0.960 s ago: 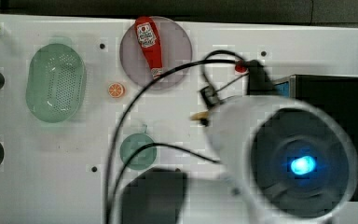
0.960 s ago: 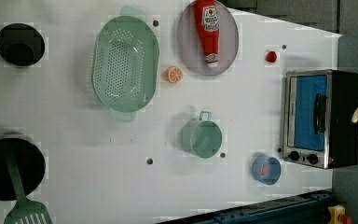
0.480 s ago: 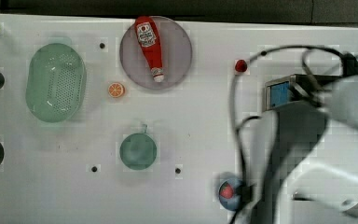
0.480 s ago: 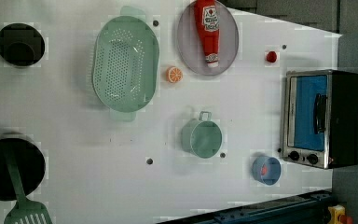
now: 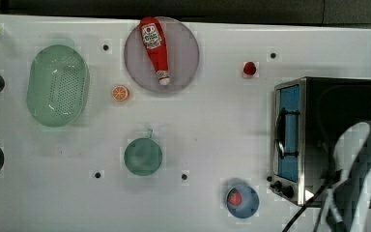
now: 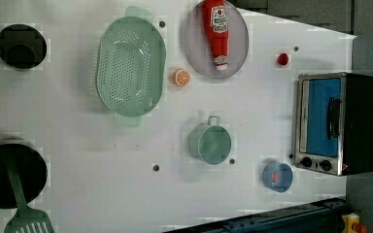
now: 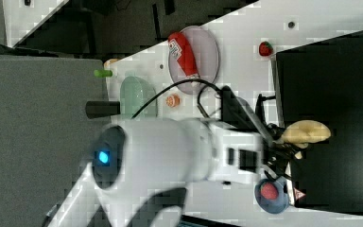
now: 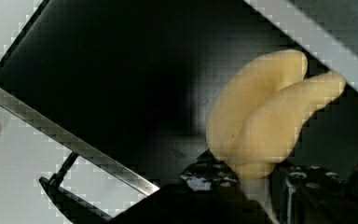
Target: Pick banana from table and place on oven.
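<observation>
White table (image 5: 212, 121) bears black-topped oven (image 5: 343, 96).

The oven (image 7: 328, 118) has a flat black top that's left bare except where the banana (image 7: 306, 132) is held over it. Just beside the oven, room on the table (image 5: 212, 121) is taken by a blue bowl (image 5: 242, 200).
</observation>
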Robot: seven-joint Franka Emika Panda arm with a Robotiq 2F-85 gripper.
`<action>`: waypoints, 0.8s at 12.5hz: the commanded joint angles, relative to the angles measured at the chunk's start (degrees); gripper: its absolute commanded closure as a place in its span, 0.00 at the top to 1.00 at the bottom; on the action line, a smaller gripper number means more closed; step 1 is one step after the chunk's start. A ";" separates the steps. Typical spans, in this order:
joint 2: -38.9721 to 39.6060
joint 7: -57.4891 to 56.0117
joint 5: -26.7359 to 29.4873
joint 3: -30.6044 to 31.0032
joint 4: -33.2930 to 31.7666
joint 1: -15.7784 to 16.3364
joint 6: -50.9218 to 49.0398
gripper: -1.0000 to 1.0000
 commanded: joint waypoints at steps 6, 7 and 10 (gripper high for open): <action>4.39 -9.99 6.36 0.16 0.33 -0.54 4.93 0.63; 4.39 -9.97 6.36 0.04 0.07 -0.60 4.93 0.74; 3.10 -10.85 6.07 -0.09 0.92 -0.34 4.55 1.00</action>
